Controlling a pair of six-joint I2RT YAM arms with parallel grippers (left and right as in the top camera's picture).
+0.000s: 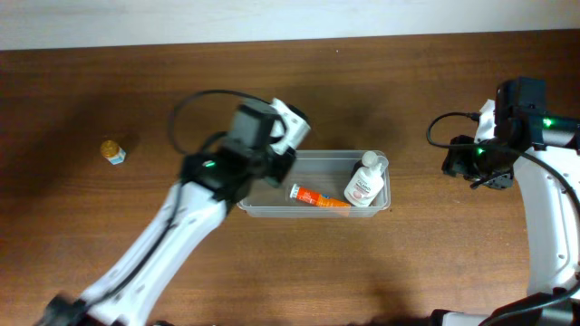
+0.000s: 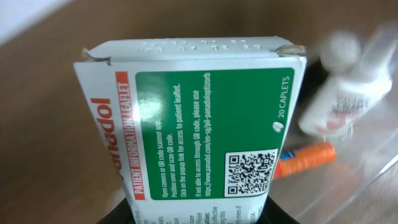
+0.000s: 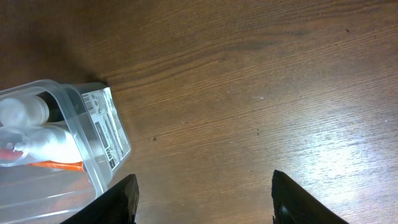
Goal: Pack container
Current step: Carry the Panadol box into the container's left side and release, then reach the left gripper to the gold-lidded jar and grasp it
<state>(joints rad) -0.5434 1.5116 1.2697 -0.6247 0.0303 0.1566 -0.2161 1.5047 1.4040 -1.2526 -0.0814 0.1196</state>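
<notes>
The clear plastic container [image 1: 381, 206] sits at the table's middle and holds a white bottle [image 1: 364, 184] and an orange tube [image 1: 319, 198]. My left gripper [image 1: 272, 149] is shut on a green and white medicine box [image 2: 205, 130] and holds it over the container's left end. The bottle [image 2: 348, 87] and tube [image 2: 305, 158] show blurred behind the box in the left wrist view. My right gripper [image 3: 202, 199] is open and empty over bare wood, right of the container [image 3: 93, 162].
A small orange-capped bottle [image 1: 112, 151] stands alone at the far left of the wooden table [image 1: 91, 226]. The right arm [image 1: 507, 136] hangs over the table's right side.
</notes>
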